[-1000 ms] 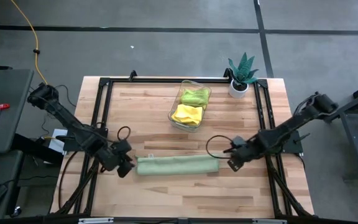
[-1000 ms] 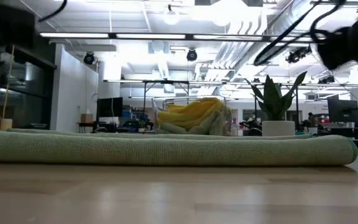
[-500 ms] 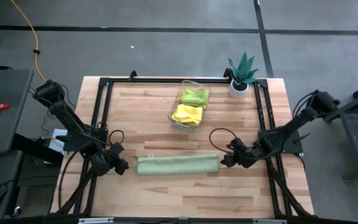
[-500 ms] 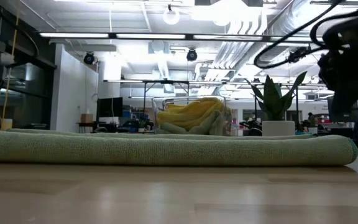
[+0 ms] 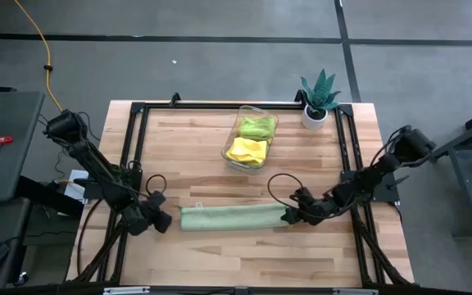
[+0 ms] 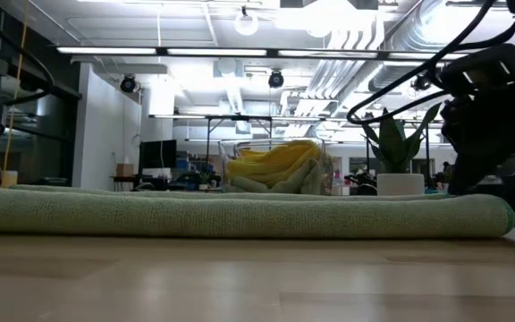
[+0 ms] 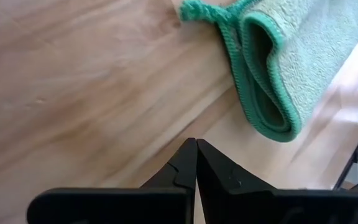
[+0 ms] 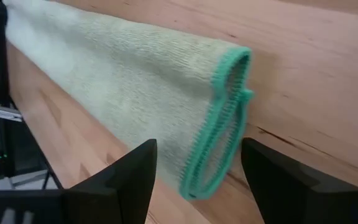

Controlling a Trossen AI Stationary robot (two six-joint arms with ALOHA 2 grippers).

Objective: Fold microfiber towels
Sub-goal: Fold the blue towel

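A pale mint green microfiber towel (image 5: pixel 233 217) lies on the table, folded into a long strip that runs left to right; it also shows in the low view (image 6: pixel 240 216). My left gripper (image 5: pixel 165 220) is low over the wood just off the towel's left end (image 7: pixel 271 74). It is shut with nothing between its fingers (image 7: pixel 196 149). My right gripper (image 5: pixel 290 216) is open at the towel's right end (image 8: pixel 224 118), with one finger on either side of the green-hemmed fold and clear of it.
A clear bin (image 5: pixel 238 156) holding yellow and green folded towels stands at the far middle of the table. A potted plant (image 5: pixel 318 97) is at the far right corner. A black frame rail (image 5: pixel 134 139) runs along the table's edges. There is bare wood in front of the towel.
My left gripper has sunk toward the table beside the towel's left end, rolled, and shut on nothing. My right gripper has come down and moved left, up to the towel's right end, tipping downward and staying open. The towel has not moved.
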